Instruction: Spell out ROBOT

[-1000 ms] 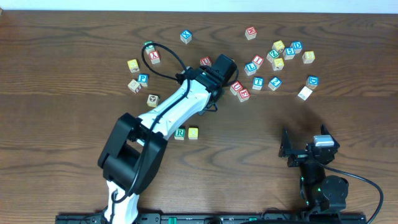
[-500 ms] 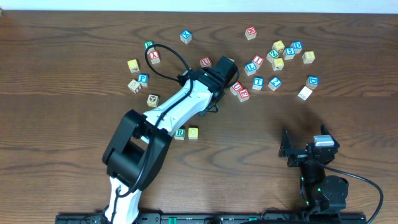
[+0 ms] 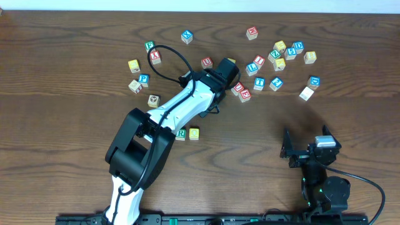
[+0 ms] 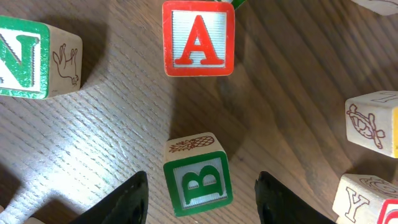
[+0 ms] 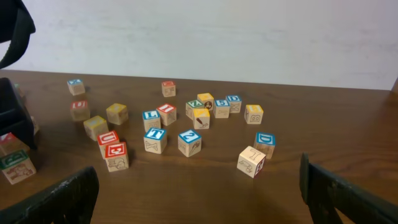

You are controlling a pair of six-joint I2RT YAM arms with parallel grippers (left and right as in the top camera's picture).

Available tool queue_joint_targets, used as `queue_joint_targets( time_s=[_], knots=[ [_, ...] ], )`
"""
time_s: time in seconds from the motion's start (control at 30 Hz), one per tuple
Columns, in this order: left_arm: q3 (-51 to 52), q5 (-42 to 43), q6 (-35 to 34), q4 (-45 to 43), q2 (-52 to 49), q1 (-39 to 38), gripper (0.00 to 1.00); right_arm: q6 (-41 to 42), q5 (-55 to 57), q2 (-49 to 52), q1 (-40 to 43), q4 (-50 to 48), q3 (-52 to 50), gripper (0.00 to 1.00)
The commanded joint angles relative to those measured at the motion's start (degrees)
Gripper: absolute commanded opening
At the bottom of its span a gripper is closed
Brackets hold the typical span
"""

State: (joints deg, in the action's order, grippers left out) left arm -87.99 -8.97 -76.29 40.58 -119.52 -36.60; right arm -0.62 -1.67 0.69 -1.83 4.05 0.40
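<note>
On dark wooden table (image 4: 93,137), with left gripper (image 4: 202,202) parted around green B cube (image 4: 196,177), untouched, drop lower, centre, then pinch its sides clear of red A cube (image 4: 198,38); right gripper (image 5: 198,198) agape, idle.

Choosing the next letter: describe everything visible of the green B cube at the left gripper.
The green B cube is a pale wooden block: white top face, green border, green B, pineapple outline on one side. It sits flat on the wood table between the open jaws of the left gripper, touching neither, apart from the red A cube.
</note>
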Motion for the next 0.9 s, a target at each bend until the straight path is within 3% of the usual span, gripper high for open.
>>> queue_joint_targets(
  time_s=[0.0,0.87],
  knots=[
    [0.61,-0.79,-0.11,0.24,-0.39,-0.13,0.55,0.37,0.04,-0.31,0.28,0.22,-0.09,0.99],
    [2.38,-0.74,-0.11,-0.85,-0.96,-0.15,0.52,0.37,0.04,-0.31,0.28,0.22,-0.09,0.99]
  ],
)
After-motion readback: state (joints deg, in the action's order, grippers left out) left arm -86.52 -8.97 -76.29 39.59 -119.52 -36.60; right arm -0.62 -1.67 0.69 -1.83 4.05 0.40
